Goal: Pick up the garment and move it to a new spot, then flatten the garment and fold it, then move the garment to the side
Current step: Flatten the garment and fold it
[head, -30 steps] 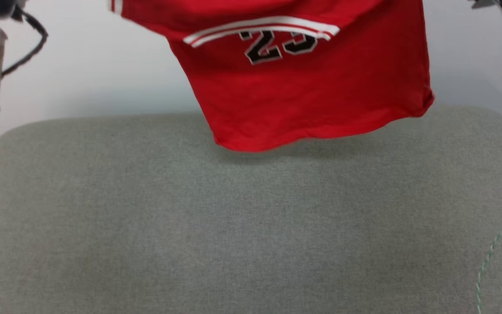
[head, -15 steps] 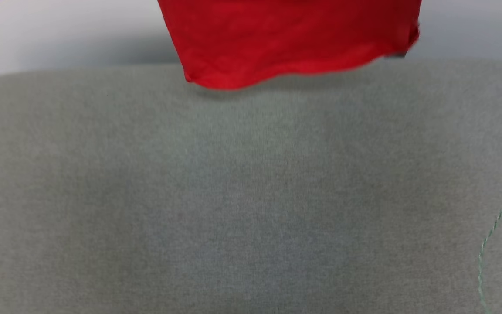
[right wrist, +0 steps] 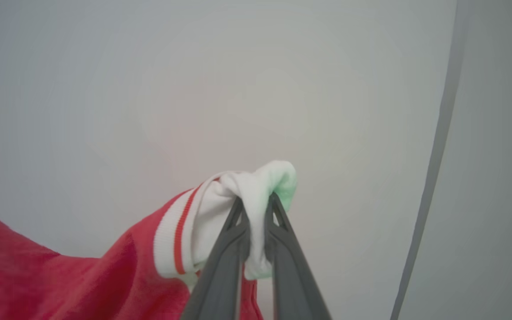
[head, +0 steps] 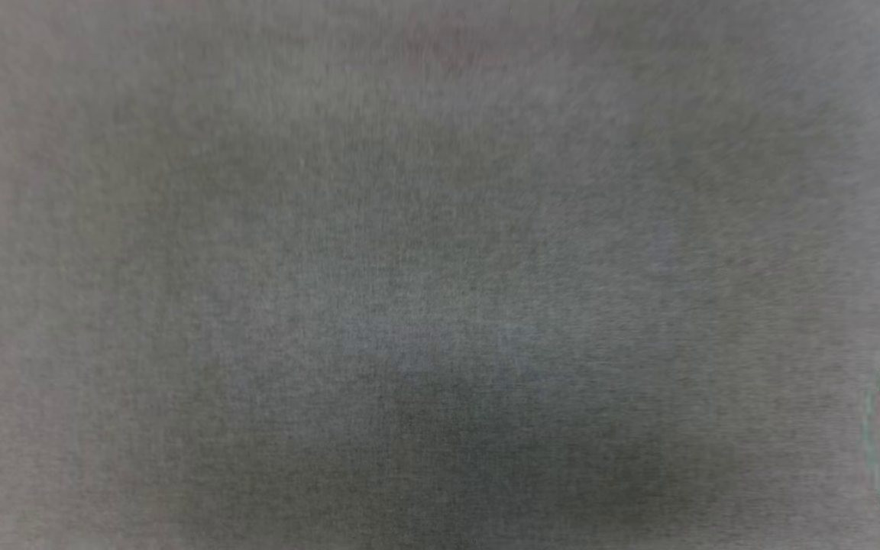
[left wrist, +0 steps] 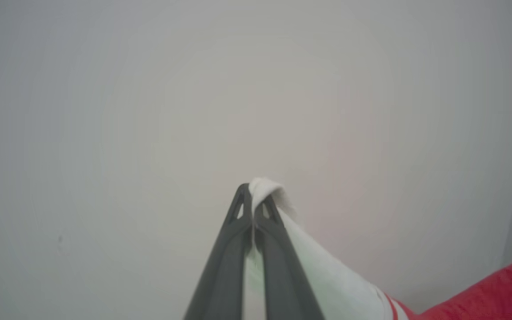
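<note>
The left end effector (left wrist: pixel 253 201) is pressed together on a bunch of white sleeve (left wrist: pixel 322 266) of the red jersey (left wrist: pixel 496 289); the right end effector (right wrist: pixel 254 203) pinches the other white sleeve (right wrist: pixel 238 191) just past its red-striped trim (right wrist: pixel 178 231), jaws kept slightly apart by the bunched cloth; gripping both sleeves high and apart probably lets the body hang open, ready to be laid flat; the jersey hangs in the air, trailing down from each end effector toward the other arm's side, against a pale wall (left wrist: pixel 149 111); the head view looks down on a blurred grey fabric surface (head: pixel 440 229) with a green thread (head: pixel 879 397) near its right edge.
</note>
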Motion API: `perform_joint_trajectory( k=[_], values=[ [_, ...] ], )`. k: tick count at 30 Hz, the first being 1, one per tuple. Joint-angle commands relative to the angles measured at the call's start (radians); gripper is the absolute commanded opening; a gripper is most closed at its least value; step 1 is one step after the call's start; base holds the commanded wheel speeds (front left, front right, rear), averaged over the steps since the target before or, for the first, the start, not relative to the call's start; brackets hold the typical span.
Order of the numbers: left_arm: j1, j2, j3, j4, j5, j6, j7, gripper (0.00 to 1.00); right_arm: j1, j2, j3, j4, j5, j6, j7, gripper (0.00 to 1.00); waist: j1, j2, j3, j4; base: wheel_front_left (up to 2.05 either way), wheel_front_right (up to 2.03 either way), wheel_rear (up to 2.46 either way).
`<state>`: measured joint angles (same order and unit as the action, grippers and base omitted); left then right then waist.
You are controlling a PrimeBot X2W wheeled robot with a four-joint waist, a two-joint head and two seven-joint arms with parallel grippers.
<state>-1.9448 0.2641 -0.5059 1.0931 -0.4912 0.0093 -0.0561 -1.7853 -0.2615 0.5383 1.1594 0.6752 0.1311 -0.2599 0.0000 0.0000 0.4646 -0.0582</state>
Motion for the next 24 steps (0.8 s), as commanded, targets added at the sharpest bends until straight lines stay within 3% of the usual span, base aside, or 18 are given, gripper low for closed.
perform_joint_trajectory(
  k=[1,8,12,18,24],
  values=[
    [-0.045,-0.018,0.009,0.002,-0.005,0.009,-0.041,0.0,-0.049,-0.033,-0.078,-0.051,-0.053,-0.001,-0.006,0.0,0.0,0.0,0.178,0.047,0.0,0.0,0.0],
    [-0.065,-0.038,0.013,0.05,-0.018,-0.013,-0.116,0.0,0.035,0.003,-0.247,-0.155,-0.227,-0.001,-0.004,0.0,0.0,0.0,0.225,0.067,0.0,0.0,0.0],
    [-0.037,-0.037,0.007,0.098,-0.023,-0.038,-0.129,0.0,0.089,0.04,-0.28,-0.163,-0.257,-0.001,-0.005,0.0,0.0,0.0,0.215,0.072,0.0,0.0,0.0],
    [0.039,-0.023,-0.002,0.149,-0.037,-0.073,-0.121,0.0,0.169,0.054,-0.193,-0.149,-0.176,-0.001,0.003,0.0,0.0,0.0,0.143,0.081,0.0,0.0,0.0],
    [0.166,-0.002,-0.005,0.181,-0.062,-0.091,-0.037,0.0,0.279,-0.01,-0.037,-0.23,0.003,-0.001,0.17,0.0,0.0,0.0,0.038,0.092,0.0,0.0,0.0]
  ],
)
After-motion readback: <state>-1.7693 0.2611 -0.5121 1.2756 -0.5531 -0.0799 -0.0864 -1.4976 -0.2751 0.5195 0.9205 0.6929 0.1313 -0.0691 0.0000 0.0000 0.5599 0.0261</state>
